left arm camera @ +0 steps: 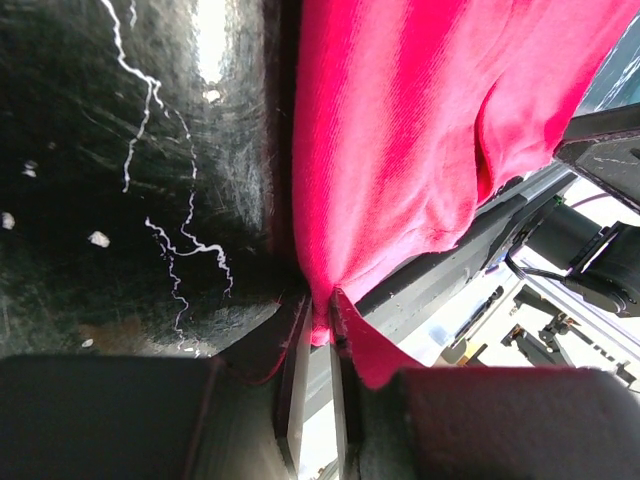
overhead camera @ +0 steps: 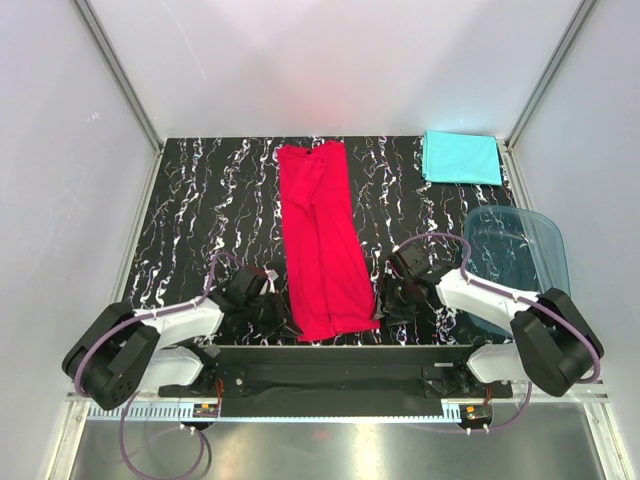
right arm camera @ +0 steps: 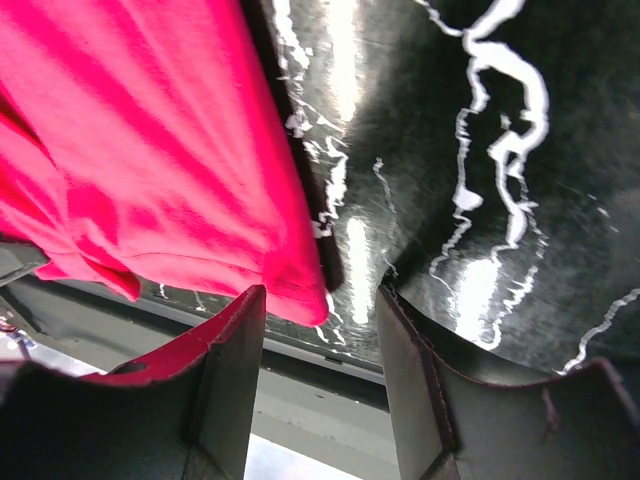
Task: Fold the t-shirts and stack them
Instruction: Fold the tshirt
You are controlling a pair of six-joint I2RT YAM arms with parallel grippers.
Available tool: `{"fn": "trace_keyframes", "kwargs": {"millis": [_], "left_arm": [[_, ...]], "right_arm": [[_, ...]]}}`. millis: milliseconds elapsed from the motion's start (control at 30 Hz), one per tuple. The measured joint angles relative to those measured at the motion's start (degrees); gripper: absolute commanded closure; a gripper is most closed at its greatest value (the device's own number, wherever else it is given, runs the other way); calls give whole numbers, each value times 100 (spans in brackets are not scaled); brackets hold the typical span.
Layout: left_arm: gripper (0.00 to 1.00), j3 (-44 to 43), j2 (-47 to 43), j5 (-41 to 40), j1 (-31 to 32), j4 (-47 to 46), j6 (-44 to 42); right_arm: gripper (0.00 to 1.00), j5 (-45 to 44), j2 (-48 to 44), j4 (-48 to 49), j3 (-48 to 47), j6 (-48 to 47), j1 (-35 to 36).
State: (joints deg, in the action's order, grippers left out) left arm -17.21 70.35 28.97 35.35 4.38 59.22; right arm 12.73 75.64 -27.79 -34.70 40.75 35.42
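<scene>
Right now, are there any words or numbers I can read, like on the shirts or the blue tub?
None can be read.
The red t-shirt, the turquoise t-shirt and the blue plastic tub are plain.
The white squiggles on the black table are a pattern, not letters.
Any marks on the front rail are too small to read.

The red t-shirt (overhead camera: 322, 240) lay folded into a long strip running from twelve towards six o'clock, while the turquoise t-shirt (overhead camera: 461, 158) sat folded in a flat rectangle at two o'clock.
</scene>
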Motion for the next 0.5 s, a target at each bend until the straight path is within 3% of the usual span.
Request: {"fn": "trace_keyframes", "kwargs": {"millis": [300, 400, 433, 500], "left_arm": [[97, 63, -127, -31, 4, 0, 26], [100, 94, -184, -39, 4, 11, 26], [100, 98, -203, -44, 4, 22, 26], [100, 125, -256, -52, 4, 44, 26]], "right_arm": [[53, 579, 293, 466, 70, 52, -24], [67, 715, 319, 601, 142, 85, -24], [82, 732, 319, 623, 177, 105, -24], [92, 776, 319, 662, 275, 142, -24]]}}
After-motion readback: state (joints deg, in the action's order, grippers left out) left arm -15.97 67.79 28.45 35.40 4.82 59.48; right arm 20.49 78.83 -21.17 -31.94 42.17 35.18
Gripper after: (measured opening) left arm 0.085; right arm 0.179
